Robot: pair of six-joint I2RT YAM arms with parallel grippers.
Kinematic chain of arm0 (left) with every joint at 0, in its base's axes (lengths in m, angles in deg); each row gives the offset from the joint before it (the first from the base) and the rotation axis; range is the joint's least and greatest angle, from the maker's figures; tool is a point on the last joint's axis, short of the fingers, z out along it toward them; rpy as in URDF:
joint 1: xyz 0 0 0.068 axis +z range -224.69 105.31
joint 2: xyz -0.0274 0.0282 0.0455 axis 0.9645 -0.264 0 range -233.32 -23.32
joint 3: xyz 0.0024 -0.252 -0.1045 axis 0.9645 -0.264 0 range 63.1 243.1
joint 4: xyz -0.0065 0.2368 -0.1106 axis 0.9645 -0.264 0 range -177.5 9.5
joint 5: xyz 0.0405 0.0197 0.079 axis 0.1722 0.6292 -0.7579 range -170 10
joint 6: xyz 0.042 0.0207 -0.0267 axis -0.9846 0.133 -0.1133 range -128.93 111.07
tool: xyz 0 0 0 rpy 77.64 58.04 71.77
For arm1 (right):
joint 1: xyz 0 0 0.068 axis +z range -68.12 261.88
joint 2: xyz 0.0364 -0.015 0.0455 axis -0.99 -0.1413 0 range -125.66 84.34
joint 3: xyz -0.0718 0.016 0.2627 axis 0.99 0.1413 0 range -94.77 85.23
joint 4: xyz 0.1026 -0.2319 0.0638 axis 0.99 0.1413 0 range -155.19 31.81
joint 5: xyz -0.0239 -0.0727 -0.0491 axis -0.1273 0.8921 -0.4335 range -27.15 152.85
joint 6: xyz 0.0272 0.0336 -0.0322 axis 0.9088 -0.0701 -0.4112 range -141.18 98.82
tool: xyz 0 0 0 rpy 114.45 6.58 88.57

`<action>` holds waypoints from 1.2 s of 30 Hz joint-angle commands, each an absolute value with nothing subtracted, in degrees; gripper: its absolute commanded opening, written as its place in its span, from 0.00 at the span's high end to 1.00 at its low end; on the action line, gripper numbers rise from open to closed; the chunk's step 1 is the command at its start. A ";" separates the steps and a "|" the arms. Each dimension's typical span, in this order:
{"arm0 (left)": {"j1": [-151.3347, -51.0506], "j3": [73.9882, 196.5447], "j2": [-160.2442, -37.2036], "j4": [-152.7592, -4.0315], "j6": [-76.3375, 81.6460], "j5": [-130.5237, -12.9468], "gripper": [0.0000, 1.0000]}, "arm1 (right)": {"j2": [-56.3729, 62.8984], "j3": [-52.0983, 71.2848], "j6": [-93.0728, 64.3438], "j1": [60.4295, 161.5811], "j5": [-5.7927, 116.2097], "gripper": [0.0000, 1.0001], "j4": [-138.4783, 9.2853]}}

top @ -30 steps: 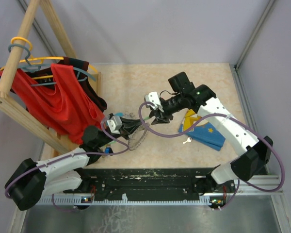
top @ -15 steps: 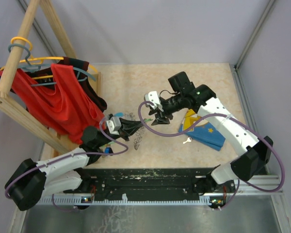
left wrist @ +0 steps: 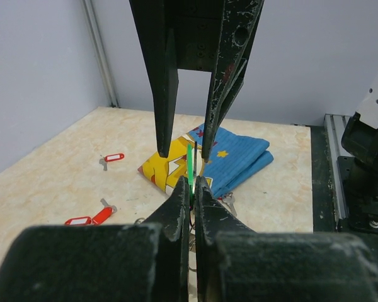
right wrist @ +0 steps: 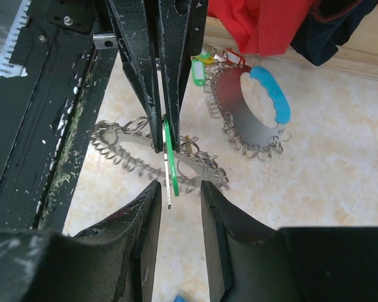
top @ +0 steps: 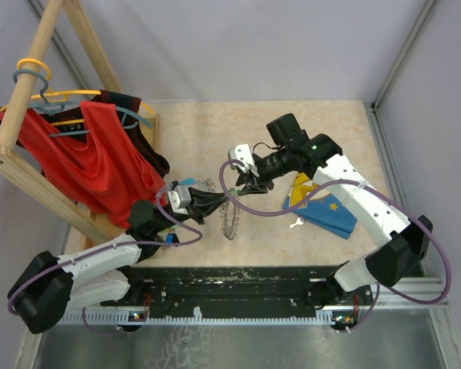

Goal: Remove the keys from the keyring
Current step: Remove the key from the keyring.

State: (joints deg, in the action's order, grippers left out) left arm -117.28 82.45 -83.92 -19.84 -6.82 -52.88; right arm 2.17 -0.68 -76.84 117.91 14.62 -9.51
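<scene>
My left gripper (top: 220, 201) is shut on a green-tagged key (left wrist: 190, 165), held edge-on; it also shows in the right wrist view (right wrist: 168, 157). The keyring (top: 229, 220), a grey ring fringed with silver loops, hangs under that key just above the table (right wrist: 135, 158). My right gripper (top: 241, 184) is open, its fingertips either side of the tag's tip (right wrist: 178, 192) without touching it. In the left wrist view its two fingers (left wrist: 162, 82) reach down from above, over my shut left gripper (left wrist: 192, 185). Red-tagged keys (left wrist: 88, 219) lie loose on the table.
A second looped ring with a blue grip (right wrist: 246, 107) lies near the left arm, with coloured tags (right wrist: 205, 63) beside it. A folded blue and yellow cloth (top: 323, 206) lies at the right, a loose key (top: 296, 224) by it. A wooden rack with red clothes (top: 84, 154) stands at the left.
My left gripper has barely moved with the green-tagged key and the keyring, keeping the tag near the right gripper's open fingers. The right gripper has barely moved.
</scene>
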 commanded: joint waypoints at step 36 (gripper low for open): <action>-116.62 92.69 -85.58 -36.74 -12.09 -45.39 0.71 | 2.69 -5.04 -79.40 119.85 16.26 1.00 -4.96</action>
